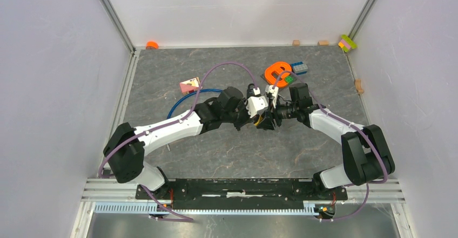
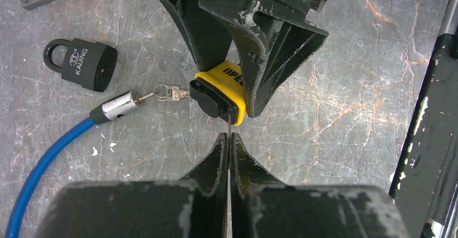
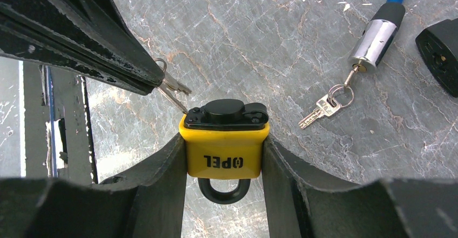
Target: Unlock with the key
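Observation:
My right gripper [image 3: 224, 141] is shut on a yellow padlock [image 3: 224, 154] marked OPEL and holds it above the table, black keyhole cap facing away and shackle toward the wrist. My left gripper [image 2: 229, 141] is shut on a small silver key [image 3: 174, 93]. The key's tip touches the left edge of the padlock's black cap. In the left wrist view the key [image 2: 229, 122] shows edge-on as a thin line reaching the padlock [image 2: 227, 84]. In the top view both grippers [image 1: 264, 116] meet at the table's middle. I cannot tell if the key is in the keyhole.
A black padlock [image 2: 86, 63] lies on the table. A blue cable lock [image 2: 116, 106] with a chrome end holds a ring of keys [image 3: 324, 108]. An orange part [image 1: 277, 72], toy bricks [image 1: 300, 68] and a pink block [image 1: 189, 85] lie farther back.

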Action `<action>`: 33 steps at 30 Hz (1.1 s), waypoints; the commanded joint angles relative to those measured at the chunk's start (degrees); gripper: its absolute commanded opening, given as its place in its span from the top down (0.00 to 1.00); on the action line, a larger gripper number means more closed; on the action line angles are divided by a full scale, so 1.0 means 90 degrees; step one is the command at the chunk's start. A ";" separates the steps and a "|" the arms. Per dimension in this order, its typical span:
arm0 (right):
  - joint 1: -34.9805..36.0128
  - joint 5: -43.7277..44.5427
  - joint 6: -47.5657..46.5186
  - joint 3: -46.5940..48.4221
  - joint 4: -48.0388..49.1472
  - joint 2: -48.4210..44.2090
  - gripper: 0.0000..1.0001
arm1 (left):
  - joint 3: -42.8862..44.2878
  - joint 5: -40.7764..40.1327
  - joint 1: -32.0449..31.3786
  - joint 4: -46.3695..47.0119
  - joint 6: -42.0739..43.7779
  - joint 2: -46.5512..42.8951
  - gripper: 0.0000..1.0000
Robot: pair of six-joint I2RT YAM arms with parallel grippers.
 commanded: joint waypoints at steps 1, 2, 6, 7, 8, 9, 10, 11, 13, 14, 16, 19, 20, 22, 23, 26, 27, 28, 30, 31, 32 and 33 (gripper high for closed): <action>-0.0024 -0.0297 0.0035 0.0212 0.0300 -0.0082 1.00 | -0.0004 0.0116 -0.0037 0.0074 0.0177 0.0032 0.98; -0.0031 -0.0297 0.0035 0.0213 0.0301 -0.0082 1.00 | -0.0001 0.0116 -0.0044 0.0077 0.0172 0.0043 0.98; -0.0027 -0.0297 0.0054 0.0221 0.0303 -0.0082 1.00 | 0.0006 0.0155 -0.0039 0.0070 0.0167 0.0064 0.98; -0.0030 -0.0306 0.0055 0.0221 0.0301 -0.0082 1.00 | 0.0009 0.0157 -0.0039 0.0072 0.0167 0.0081 0.98; -0.0031 -0.0306 0.0069 0.0230 0.0305 -0.0075 1.00 | -0.0001 0.0155 -0.0039 0.0081 0.0162 0.0089 0.98; -0.0040 -0.0306 0.0074 0.0217 0.0315 -0.0080 1.00 | 0.0001 0.0155 -0.0040 0.0079 0.0162 0.0093 0.98; -0.0027 -0.0316 0.0083 0.0221 0.0325 -0.0072 1.00 | 0.0006 0.0162 -0.0043 0.0079 0.0157 0.0079 0.98; -0.0033 -0.0316 0.0084 0.0221 0.0325 -0.0072 1.00 | 0.0008 0.0165 -0.0044 0.0080 0.0152 0.0083 0.98; -0.0029 -0.0326 0.0094 0.0228 0.0334 -0.0071 1.00 | 0.0018 0.0146 -0.0044 0.0084 0.0156 0.0086 0.98; -0.0030 -0.0326 0.0099 0.0233 0.0328 -0.0067 1.00 | 0.0018 0.0146 -0.0039 0.0080 0.0165 0.0084 0.98; -0.0028 -0.0326 0.0109 0.0222 0.0336 -0.0075 1.00 | 0.0018 0.0145 -0.0035 0.0077 0.0164 0.0089 0.98; -0.0032 -0.0336 0.0112 0.0222 0.0345 -0.0086 1.00 | 0.0017 0.0145 -0.0044 0.0075 0.0165 0.0100 0.98; -0.0028 -0.0336 0.0113 0.0222 0.0345 -0.0091 1.00 | 0.0018 0.0145 -0.0044 0.0070 0.0171 0.0094 0.98; -0.0036 -0.0336 0.0114 0.0221 0.0340 -0.0094 1.00 | 0.0018 0.0145 -0.0044 0.0070 0.0177 0.0108 0.98; -0.0033 -0.0336 0.0118 0.0221 0.0345 -0.0101 1.00 | 0.0019 0.0154 -0.0044 0.0070 0.0172 0.0108 0.98; -0.0025 -0.0336 0.0123 0.0231 0.0345 -0.0101 1.00 | 0.0018 0.0174 -0.0044 0.0071 0.0163 0.0119 0.98; -0.0031 -0.0336 0.0123 0.0231 0.0345 -0.0100 1.00 | 0.0009 0.0183 -0.0044 0.0070 0.0167 0.0128 0.98; -0.0035 -0.0342 0.0123 0.0231 0.0343 -0.0096 1.00 | 0.0016 0.0184 -0.0043 0.0075 0.0159 0.0132 0.98; -0.0030 -0.0345 0.0124 0.0231 0.0348 -0.0094 1.00 | 0.0018 0.0166 -0.0044 0.0071 0.0146 0.0152 0.98; -0.0025 -0.0345 0.0132 0.0235 0.0352 -0.0087 1.00 | 0.0028 0.0162 -0.0039 0.0079 0.0147 0.0153 0.98; -0.0034 -0.0345 0.0133 0.0231 0.0350 -0.0085 1.00 | 0.0042 0.0165 -0.0044 0.0079 0.0147 0.0166 0.98; -0.0033 -0.0350 0.0133 0.0231 0.0350 -0.0087 1.00 | 0.0055 0.0162 -0.0044 0.0079 0.0137 0.0164 0.98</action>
